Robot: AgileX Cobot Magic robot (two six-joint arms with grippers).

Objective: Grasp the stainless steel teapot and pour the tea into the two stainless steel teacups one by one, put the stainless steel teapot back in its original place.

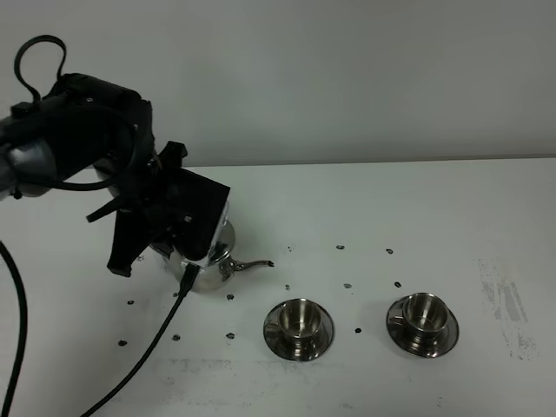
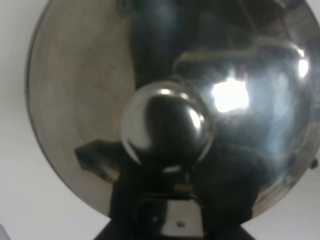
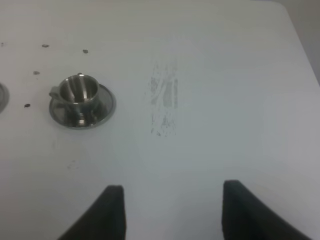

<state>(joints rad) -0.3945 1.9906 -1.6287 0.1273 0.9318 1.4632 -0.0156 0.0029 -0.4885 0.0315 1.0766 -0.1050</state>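
The left gripper [image 1: 185, 236] is down over the stainless steel teapot [image 1: 208, 271], which stands upright on the left part of the white table [image 1: 391, 217]. The arm's black body covers the top of the pot. Only the belly, the flared foot and the thin spout [image 1: 254, 264], which points toward the cups, show below it. From the left wrist camera the domed lid [image 2: 75, 100] fills the picture with its round knob [image 2: 167, 125] in the middle, so the gripper sits directly above the pot and very close. I cannot tell whether its fingers are clamped on anything.

The right gripper [image 3: 172, 187] hangs well apart from the pot over bare table, its fingers [image 3: 114, 210] spread wide with nothing between them.

By my count there is one teapot and two teacups. The left teacup [image 1: 299, 318] and the right teacup [image 1: 423, 312] each stand on their own saucer, two saucers [image 1: 276, 340] [image 1: 445, 339] in all, side by side on the near part of the table, right of the pot. Dark specks [image 1: 348, 285] dot the surface around them.
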